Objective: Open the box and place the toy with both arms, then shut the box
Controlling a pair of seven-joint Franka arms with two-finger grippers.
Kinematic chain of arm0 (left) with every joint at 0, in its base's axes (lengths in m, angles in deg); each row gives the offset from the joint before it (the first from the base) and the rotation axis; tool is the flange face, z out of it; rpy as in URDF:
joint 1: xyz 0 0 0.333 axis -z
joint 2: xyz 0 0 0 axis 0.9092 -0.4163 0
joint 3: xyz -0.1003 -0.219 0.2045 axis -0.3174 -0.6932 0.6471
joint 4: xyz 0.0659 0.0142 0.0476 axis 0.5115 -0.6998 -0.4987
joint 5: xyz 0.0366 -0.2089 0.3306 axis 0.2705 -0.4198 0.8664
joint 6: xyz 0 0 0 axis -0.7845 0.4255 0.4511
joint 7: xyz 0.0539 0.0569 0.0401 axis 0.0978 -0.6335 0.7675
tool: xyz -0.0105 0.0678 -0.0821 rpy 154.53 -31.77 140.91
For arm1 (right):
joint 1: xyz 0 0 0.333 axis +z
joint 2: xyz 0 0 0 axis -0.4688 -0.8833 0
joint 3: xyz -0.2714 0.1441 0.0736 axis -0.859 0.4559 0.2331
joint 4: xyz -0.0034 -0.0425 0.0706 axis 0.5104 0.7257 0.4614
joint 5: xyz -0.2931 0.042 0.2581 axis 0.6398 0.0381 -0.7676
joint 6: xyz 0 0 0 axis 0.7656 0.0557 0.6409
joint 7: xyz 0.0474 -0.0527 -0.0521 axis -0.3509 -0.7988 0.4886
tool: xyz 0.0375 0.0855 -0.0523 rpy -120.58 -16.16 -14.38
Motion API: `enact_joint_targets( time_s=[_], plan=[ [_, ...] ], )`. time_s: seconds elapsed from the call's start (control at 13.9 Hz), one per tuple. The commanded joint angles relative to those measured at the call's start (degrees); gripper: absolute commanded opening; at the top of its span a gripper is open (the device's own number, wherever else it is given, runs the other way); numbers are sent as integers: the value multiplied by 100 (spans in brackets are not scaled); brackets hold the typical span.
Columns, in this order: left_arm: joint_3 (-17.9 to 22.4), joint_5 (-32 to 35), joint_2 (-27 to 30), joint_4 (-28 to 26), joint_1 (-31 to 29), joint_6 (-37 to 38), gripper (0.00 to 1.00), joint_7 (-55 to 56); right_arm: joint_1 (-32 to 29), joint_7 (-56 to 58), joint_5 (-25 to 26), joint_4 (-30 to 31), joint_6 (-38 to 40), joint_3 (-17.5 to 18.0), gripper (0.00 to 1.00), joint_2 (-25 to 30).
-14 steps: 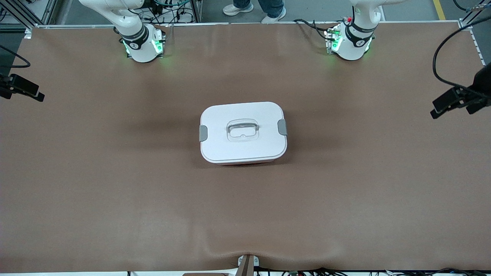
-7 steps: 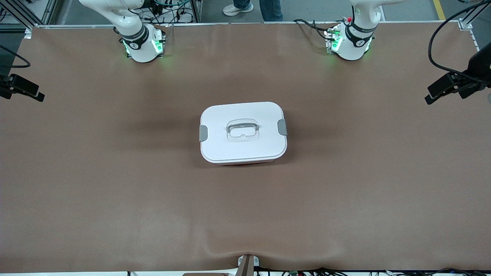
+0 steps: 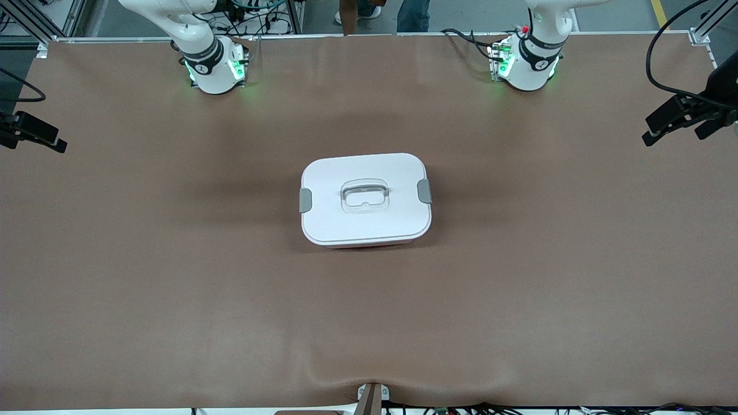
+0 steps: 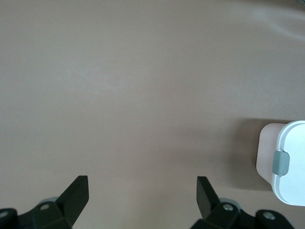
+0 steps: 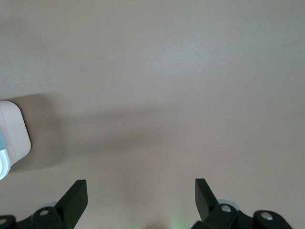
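The box (image 3: 365, 199) stands in the middle of the brown table with its white lid on, a grey clip (image 3: 424, 191) at each end and a clear recessed handle (image 3: 364, 195) on top. The toy is out of view. My left gripper (image 3: 672, 137) hangs open over the table's edge at the left arm's end, nothing between its fingers. My right gripper (image 3: 36, 142) waits open over the right arm's end, also holding nothing. The left wrist view shows open fingers (image 4: 141, 183) over bare table with a corner of the box (image 4: 288, 162). In the right wrist view, the gripper (image 5: 141, 186) stands open and the box (image 5: 12, 138) is at the edge.
Both arm bases (image 3: 216, 69) (image 3: 527, 66) glow green along the table's edge farthest from the front camera. A person's legs (image 3: 412, 11) stand just past that edge. A black cable (image 3: 654, 69) loops above the left gripper. The brown mat (image 3: 369, 323) has a ripple at its near edge.
My left gripper has drifted away from the front camera along the table's end. The right arm and the box have not moved. The person past the table has shifted.
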Motion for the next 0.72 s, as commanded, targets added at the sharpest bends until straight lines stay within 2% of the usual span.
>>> enact_joint_targets(
  time_s=[0.0,0.65],
  plan=[
    [-42,-100,-195,291,-41,186,100,-124,-57,-59,95,-74,63,64,100,-19],
    [-42,-100,-213,265,-75,264,100,-133,-57,-59,95,-74,63,56,100,-19]
  ],
)
